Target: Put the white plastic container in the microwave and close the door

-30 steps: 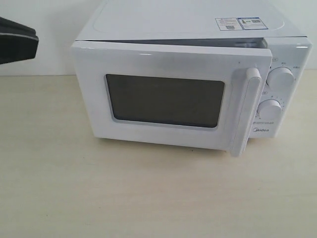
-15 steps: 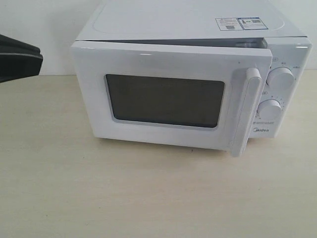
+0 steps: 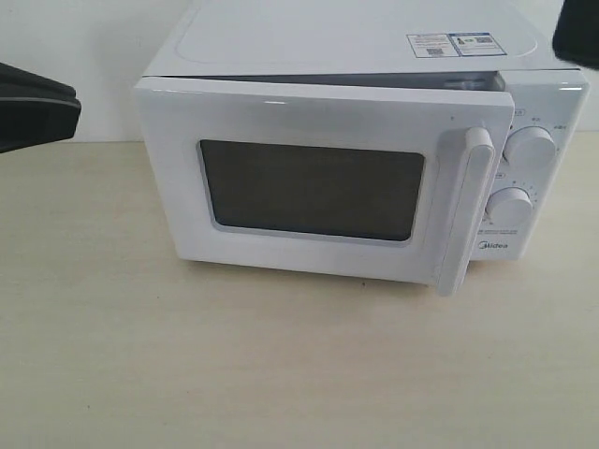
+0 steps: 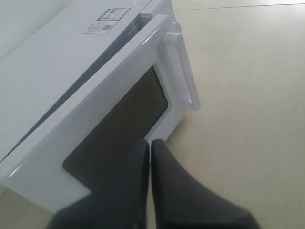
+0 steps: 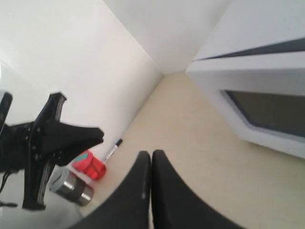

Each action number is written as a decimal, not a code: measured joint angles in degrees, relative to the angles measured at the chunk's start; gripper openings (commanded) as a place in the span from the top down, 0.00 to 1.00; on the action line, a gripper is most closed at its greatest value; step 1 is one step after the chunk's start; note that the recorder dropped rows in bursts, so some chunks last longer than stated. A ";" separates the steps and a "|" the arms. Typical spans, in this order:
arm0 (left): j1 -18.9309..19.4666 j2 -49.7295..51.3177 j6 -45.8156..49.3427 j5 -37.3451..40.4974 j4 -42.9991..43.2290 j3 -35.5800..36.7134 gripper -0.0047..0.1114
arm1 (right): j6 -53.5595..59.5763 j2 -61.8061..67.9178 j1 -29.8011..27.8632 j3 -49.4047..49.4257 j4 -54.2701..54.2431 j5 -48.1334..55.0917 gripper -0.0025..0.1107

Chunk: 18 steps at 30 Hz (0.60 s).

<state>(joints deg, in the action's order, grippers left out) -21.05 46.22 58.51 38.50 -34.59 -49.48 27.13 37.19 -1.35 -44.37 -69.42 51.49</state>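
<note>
Two hands in play, and both are pinched tight with nothing in them. The left hand (image 4: 150, 144) hovers left of the door (image 3: 309, 112), its dark fingers (image 4: 169, 181) pressed flat together, empty. The right hand (image 5: 151, 155) is the same story: fingertips meeting, no gap, no load, hanging over bare desk (image 3: 281, 374) on the microwave's dial side.

On the exterior view, the Midea microwave (image 3: 356, 33) sits dead centre, on the desk and against the wall (image 3: 75, 37). Its door is nearly home but not quite: a dark slit runs along its upper edge, and the handle (image 3: 465, 210) side stands proud of the body, overlapping the panel with the two round dials (image 3: 532, 147). The mesh window (image 3: 312, 190) is dark, so whether the white plastic container is inside I cannot tell.

The left arm (image 3: 33, 110) pokes in at the left edge, clear of the microwave. A black corner of the right arm (image 3: 578, 33) shows at upper right, over the stickers' (image 3: 451, 44) end.

By the wall, the right wrist camera picks up a red object (image 5: 88, 164), a metal cylinder (image 5: 71, 187) touching it, and a marker pen (image 5: 112, 150) near them.
</note>
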 measured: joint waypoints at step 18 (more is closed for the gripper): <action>0.00 0.00 0.00 -1.55 0.00 0.00 0.93 | 47.02 3.70 0.00 12.87 -28.54 -14.22 0.98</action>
<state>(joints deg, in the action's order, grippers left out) -21.05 46.22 58.51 36.96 -34.59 -49.48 74.15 40.89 -1.35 -31.50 -97.96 37.27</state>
